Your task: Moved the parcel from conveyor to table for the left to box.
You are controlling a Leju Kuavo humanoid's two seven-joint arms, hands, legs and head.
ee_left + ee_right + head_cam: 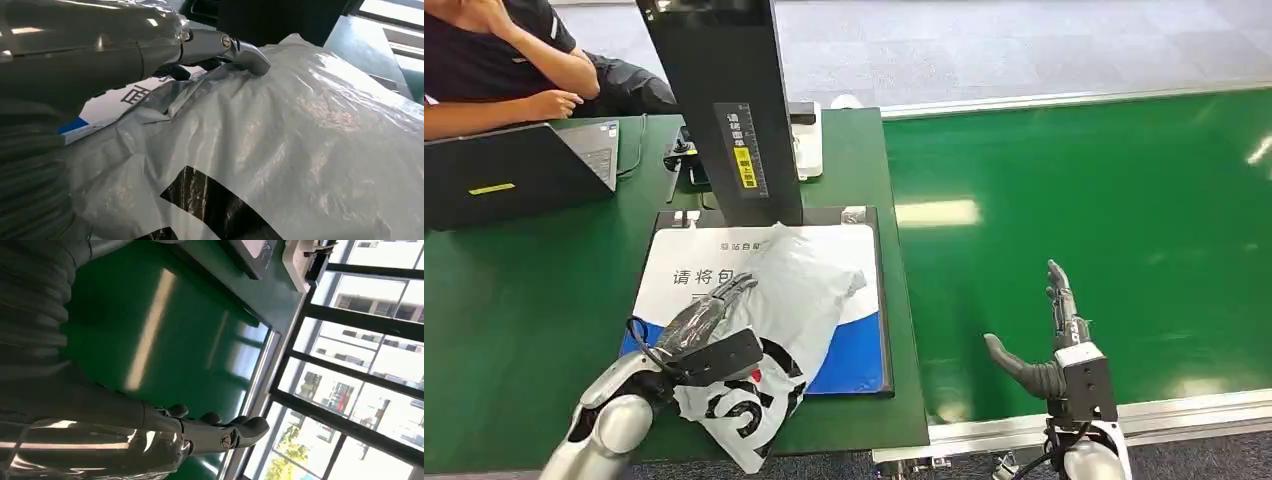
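While left hand rests on parcel atop scale tray, grip unclear; right hand spread, empty over conveyor

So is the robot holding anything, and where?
Left hand rests on top of the parcel; whether it grips cannot be told. Right hand holds nothing.

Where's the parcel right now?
In the head view the parcel lies on the left, on the table's blue-and-white mat below the black post, under the left hand.
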